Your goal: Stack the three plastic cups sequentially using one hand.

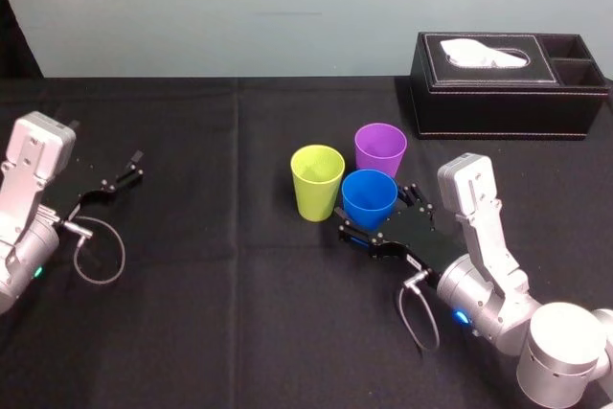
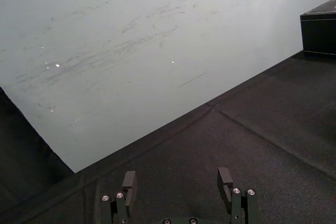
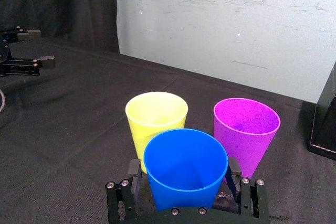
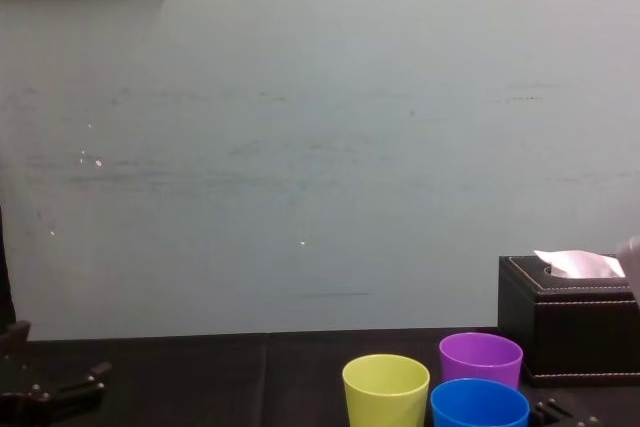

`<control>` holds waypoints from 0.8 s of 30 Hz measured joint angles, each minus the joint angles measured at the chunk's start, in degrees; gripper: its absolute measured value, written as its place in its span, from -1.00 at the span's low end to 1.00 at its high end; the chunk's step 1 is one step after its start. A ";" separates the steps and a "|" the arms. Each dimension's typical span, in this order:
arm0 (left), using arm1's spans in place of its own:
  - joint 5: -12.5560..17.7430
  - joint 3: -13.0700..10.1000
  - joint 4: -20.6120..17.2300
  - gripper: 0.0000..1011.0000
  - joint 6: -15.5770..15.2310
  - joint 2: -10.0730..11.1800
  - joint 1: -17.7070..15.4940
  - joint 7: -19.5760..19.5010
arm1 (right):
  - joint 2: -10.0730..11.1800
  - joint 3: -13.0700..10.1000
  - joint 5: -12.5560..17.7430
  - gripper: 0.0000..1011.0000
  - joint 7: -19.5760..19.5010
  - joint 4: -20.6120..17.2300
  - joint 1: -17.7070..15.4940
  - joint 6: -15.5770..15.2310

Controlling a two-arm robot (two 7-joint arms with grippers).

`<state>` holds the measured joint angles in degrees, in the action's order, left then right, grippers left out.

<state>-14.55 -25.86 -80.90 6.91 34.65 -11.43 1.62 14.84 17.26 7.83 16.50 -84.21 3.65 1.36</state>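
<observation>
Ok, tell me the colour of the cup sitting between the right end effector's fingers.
That cup is blue, seen best in the right wrist view.

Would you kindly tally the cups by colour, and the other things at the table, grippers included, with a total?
Yellow-green cup: 1
Purple cup: 1
Blue cup: 1
Tissue box: 1
Grippers: 2, the left gripper open over the left of the table, the right gripper open around the blue cup
Total: 6
</observation>
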 joint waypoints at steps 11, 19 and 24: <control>0.00 0.00 0.00 1.00 0.00 0.00 0.00 0.00 | 0.00 0.00 0.04 0.99 -0.01 -0.06 -0.01 0.00; 0.00 0.00 0.00 1.00 0.00 0.00 0.00 0.00 | 0.00 0.00 0.07 0.72 0.00 -0.06 -0.01 0.01; 0.00 0.00 0.00 1.00 0.00 0.00 0.00 0.00 | 0.00 0.00 0.07 0.53 0.00 -0.06 -0.01 0.00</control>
<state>-14.55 -25.86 -80.90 6.91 34.65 -11.43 1.62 14.85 17.26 7.91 16.50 -84.27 3.64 1.37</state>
